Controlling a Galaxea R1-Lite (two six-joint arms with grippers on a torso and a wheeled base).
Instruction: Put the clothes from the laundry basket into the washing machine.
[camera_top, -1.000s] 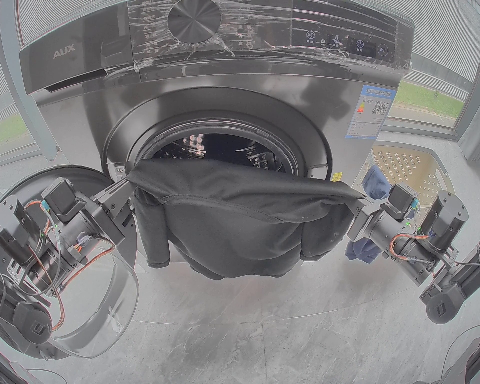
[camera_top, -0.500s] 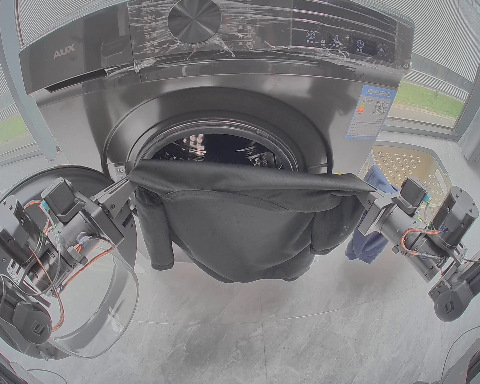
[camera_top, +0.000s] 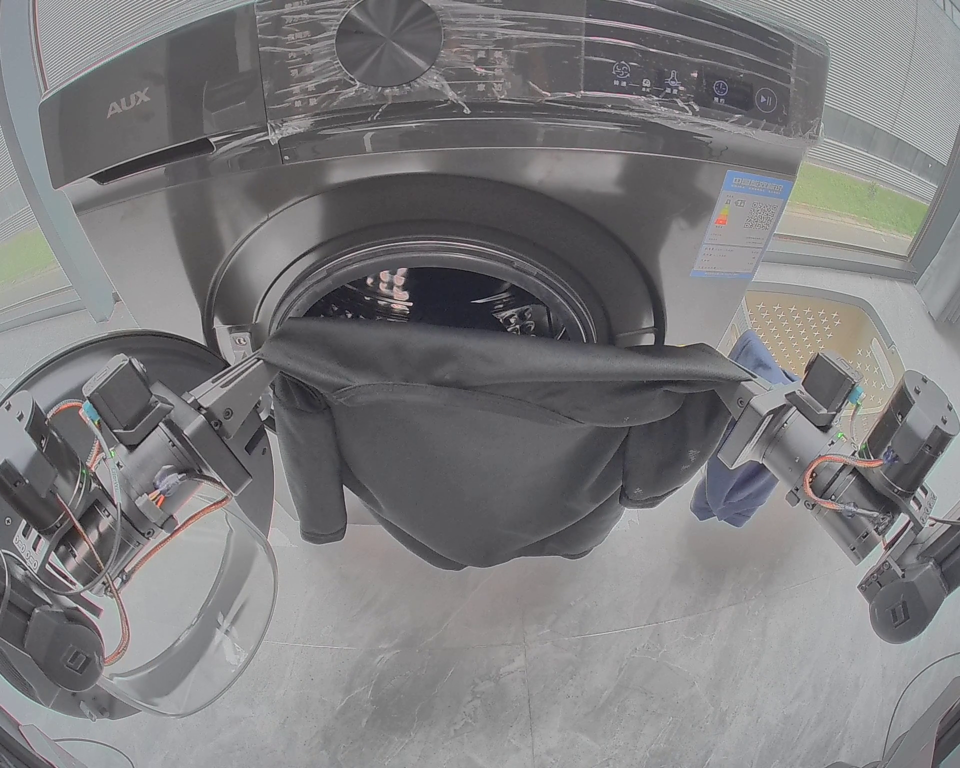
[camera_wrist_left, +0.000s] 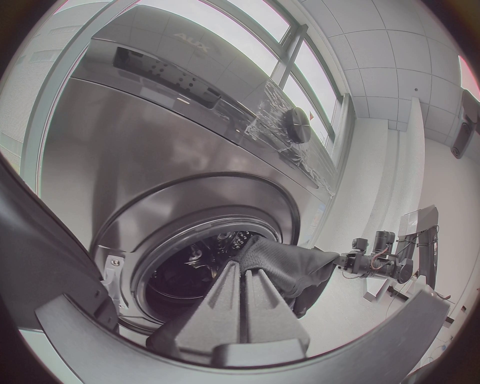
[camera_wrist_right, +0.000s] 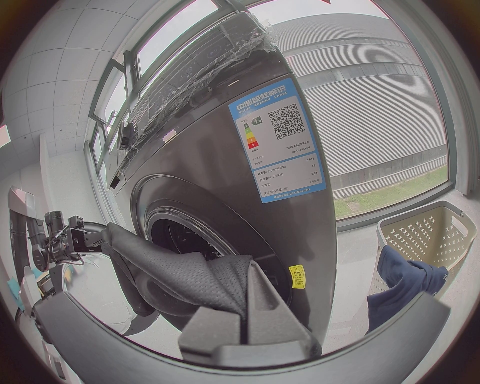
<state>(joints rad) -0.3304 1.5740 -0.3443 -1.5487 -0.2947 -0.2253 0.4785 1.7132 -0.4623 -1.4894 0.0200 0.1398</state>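
Two pinches going on: your left gripper (camera_top: 262, 372) is clamped tight on one end of the black top (camera_top: 480, 440), your right gripper (camera_top: 728, 388) on the other. You've got it strung level across the washer (camera_top: 450, 180) mouth, drum (camera_top: 440, 295) open behind, the rest hanging down. Door (camera_top: 190, 620) hangs open by your left arm. Basket (camera_top: 850, 330) sits right of the washer, blue cloth (camera_top: 745, 490) draped over its rim.

A pale grey, marble-patterned floor (camera_top: 520, 640) with thin tile seams spreads across the foreground. Tall windows (camera_wrist_left: 310, 65) with grey frames look out on a strip of green lawn (camera_top: 860, 197) and a grey building (camera_wrist_right: 370, 110) with horizontal ribbing. Overhead is a white tiled ceiling (camera_wrist_left: 400, 55).
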